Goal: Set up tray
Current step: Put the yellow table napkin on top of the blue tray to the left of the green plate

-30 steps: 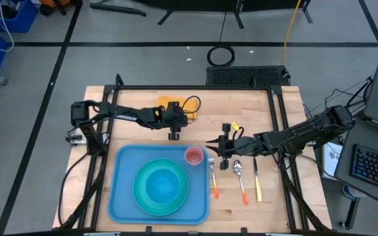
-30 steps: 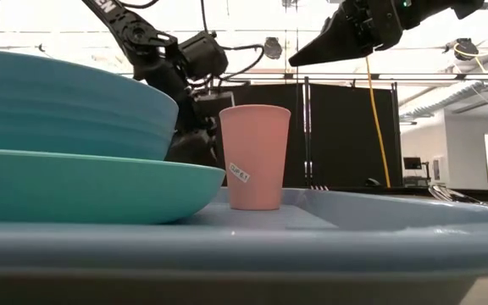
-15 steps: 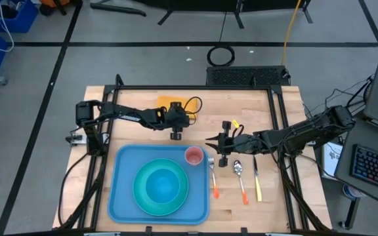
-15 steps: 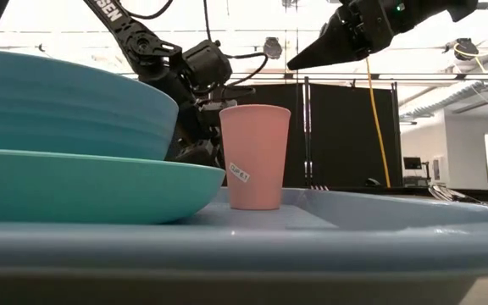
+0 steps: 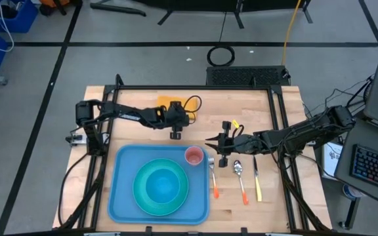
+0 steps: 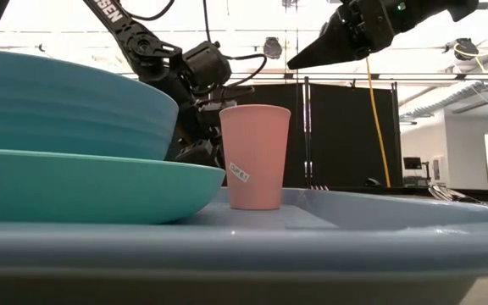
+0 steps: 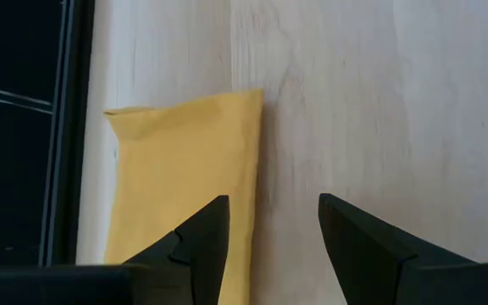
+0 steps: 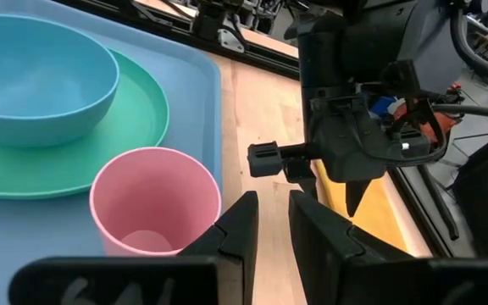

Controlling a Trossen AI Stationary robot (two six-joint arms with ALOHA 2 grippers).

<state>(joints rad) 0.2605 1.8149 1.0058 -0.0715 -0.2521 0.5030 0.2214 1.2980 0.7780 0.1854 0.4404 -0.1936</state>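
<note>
Plate point(image 5: 151, 198), cup point(image 5: 193, 156) on tray point(image 5: 120, 196), cutlery point(image 5: 241, 178) right

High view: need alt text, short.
A light-blue tray on a wooden table holds a teal plate with a blue bowl on it and a pink cup. The left gripper hovers beyond the tray near a yellow napkin; the right gripper hovers beside the cup, above a fork, spoon and knife.

The light wooden butcher-block tabletop point(image 5: 268, 111) carries a large light-blue rectangular plastic tray point(image 5: 121, 190) toward its front left. Just right of the tray lie a fork with an orange handle point(image 5: 213, 178), a spoon with an orange handle point(image 5: 240, 180) and a knife with a yellow handle point(image 5: 256, 180), side by side. A flat yellow cloth point(image 7: 180, 191) lies near the back edge.
</note>
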